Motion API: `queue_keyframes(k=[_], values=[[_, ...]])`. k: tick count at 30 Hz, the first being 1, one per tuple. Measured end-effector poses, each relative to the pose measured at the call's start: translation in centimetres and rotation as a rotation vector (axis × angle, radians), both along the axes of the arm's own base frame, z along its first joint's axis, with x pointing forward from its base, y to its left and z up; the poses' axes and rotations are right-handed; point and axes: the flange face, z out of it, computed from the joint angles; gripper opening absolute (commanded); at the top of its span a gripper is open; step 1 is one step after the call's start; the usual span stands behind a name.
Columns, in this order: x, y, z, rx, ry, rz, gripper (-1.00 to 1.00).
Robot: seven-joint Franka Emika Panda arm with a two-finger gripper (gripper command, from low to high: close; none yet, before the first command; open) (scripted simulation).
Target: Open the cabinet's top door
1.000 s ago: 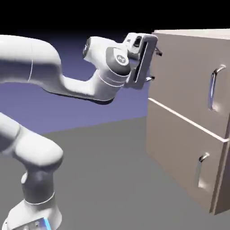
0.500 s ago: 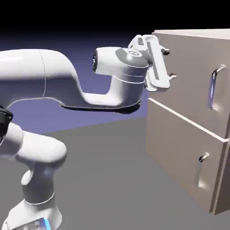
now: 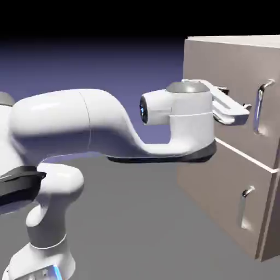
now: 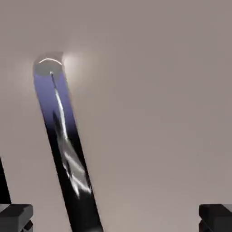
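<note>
Fingers point(image 4: 116, 218) spread wide, holding nothing. Grip mid-bar on the long handle point(image 3: 259, 108), right of the exterior frame; the metal looks rigid, perhaps slippery.

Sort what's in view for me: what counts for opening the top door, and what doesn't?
For the job:
- cabinet's upper door
- its long vertical bar handle
- gripper, fingers open

Not needed:
- lower door
- lower door's small handle
</note>
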Motion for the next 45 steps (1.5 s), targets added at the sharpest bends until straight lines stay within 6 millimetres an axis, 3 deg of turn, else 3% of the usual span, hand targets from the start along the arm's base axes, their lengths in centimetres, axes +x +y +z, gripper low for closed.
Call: queue_keyframes(k=[4, 9, 10, 12, 27, 38, 45], values=[[0.9, -1.2, -1.6, -0.109, -0.008, -0.001, 1.0], [5.9, -1.0, -1.6, -0.109, -0.008, -0.001, 1.0], [5.9, -1.0, -1.6, -0.109, -0.008, -0.001, -1.0], [5.9, -1.0, -1.6, -0.109, -0.008, -0.001, -1.0], [-4.9, 3.3, -1.6, -0.11, 0.004, -0.238, -1.0], [-13.4, 9.2, -1.6, -0.11, 0.015, -0.447, -1.0], [-17.8, 13.5, -1.6, -0.109, 0.022, -0.571, -1.0]])
